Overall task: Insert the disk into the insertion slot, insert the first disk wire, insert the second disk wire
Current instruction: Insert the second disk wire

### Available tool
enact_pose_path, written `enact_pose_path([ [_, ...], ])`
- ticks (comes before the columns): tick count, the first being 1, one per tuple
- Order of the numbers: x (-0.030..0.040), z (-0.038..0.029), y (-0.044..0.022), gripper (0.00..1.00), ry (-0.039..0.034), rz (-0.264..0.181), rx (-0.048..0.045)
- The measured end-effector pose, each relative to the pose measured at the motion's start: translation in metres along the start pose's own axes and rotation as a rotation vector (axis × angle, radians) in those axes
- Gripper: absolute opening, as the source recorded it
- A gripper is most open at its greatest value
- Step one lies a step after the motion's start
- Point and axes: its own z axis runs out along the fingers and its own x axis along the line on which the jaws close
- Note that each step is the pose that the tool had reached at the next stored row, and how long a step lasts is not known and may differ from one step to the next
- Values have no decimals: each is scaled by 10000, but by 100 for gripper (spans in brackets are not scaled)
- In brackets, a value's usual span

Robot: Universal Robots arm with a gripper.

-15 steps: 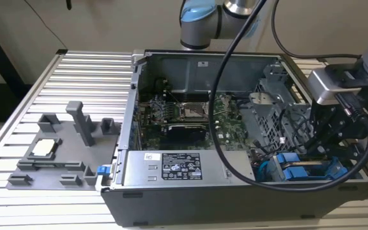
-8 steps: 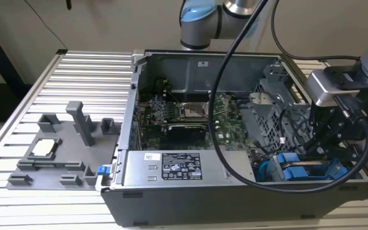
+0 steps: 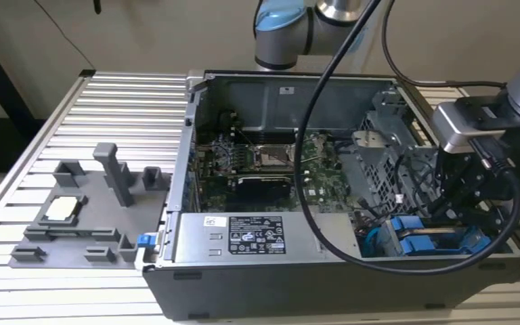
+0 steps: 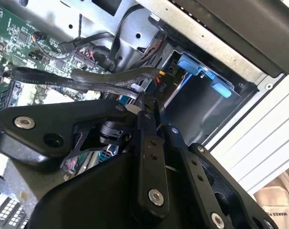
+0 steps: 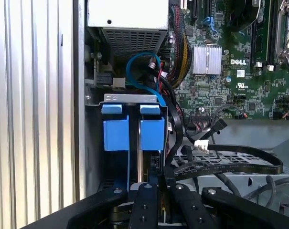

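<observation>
On the slatted bench [image 3: 116, 101], from the exterior view's left: one grey parts fixture [image 3: 79, 217], then one open computer case [image 3: 332, 203]. At its right corner, two blue carrier tabs [image 5: 133, 129] mark the insertion slot [image 3: 436, 240]. The pincer [image 5: 156, 183] hangs just above, fingers nearly together; whether it grips anything cannot be told.

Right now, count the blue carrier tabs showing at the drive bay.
2: in the first wrist view, one blue tab and a second blue tab stand side by side in the insertion slot, above the gripper. Others may be hidden.
</observation>
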Motion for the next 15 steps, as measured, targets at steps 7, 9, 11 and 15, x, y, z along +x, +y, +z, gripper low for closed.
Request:
enact_pose_path([
  [7, 7, -18, -12, 24, -7, 16, -78],
  [9, 7, -41, -20, 24, -5, 26, -140],
  [11, 7, -59, -30, 24, -5, 37, -195],
  [15, 6, -79, -47, 24, -3, 58, -238],
])
